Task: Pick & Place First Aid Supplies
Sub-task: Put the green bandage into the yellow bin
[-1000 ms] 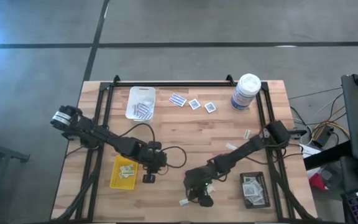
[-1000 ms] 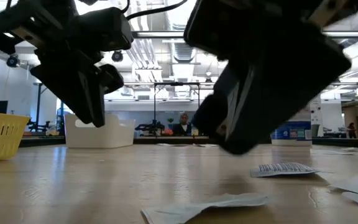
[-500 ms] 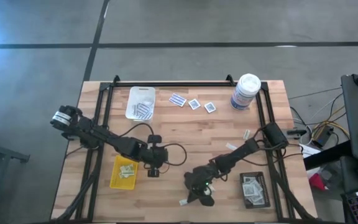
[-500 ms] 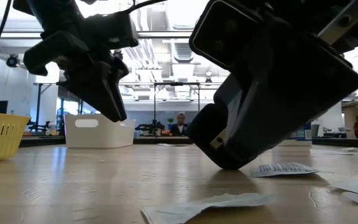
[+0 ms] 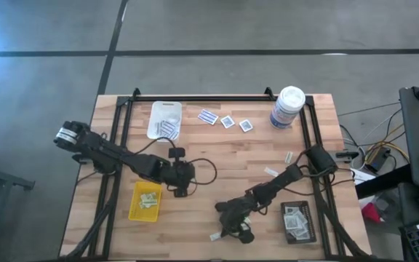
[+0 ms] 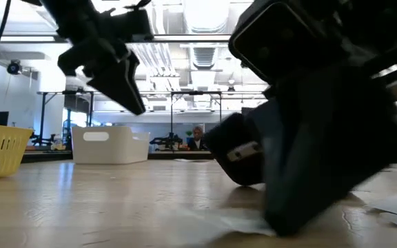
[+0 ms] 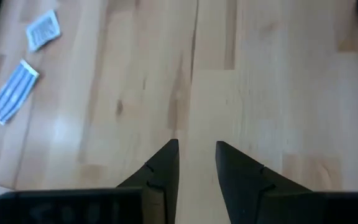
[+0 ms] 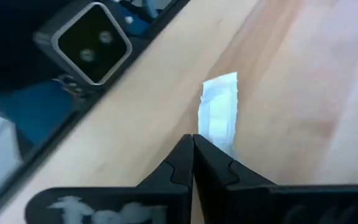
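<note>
**Two closed fingers, one thin packet: this could slip**

One pale narrow strip lies flat on the table near its front edge, about midway between the black tray and the yellow tray. The right pincer is pressed together with its tips right at the strip's near end, low against the wood. Honestly I can't tell if it's pinching the edge or only touching it. If the grab is that shallow, the packet could slide free or just get shoved along the table. The left pincer hangs spread and empty over bare wood, farther from the black tray, near the yellow tray.
</note>
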Controlling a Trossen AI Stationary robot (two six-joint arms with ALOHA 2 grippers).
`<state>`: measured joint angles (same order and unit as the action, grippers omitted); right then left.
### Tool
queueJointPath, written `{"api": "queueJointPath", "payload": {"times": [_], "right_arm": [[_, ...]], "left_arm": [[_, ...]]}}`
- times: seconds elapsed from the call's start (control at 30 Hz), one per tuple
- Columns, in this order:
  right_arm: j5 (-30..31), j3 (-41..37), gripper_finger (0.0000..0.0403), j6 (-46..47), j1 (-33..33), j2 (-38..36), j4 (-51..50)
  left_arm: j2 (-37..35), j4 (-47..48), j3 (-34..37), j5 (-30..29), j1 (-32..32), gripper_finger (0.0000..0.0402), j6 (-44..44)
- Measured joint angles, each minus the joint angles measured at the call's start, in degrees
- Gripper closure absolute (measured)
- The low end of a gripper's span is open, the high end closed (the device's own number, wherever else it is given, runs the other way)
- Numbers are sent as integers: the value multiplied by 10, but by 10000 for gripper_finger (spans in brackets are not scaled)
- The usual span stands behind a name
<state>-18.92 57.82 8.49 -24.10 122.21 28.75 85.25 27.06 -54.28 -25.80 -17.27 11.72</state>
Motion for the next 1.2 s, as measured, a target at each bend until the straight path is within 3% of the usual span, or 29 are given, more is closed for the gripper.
{"api": "queueJointPath", "payload": {"times": [0.4,0.8,1.2], "right_arm": [[28,0,394,-16,18,-11,-38],[67,1,394,19,76,-14,-92],[133,1,394,20,92,-14,-89]], "left_arm": [[-45,0,0,6,4,300,6],[-41,-25,24,88,3,300,91],[-41,-222,122,146,3,300,180]]}}
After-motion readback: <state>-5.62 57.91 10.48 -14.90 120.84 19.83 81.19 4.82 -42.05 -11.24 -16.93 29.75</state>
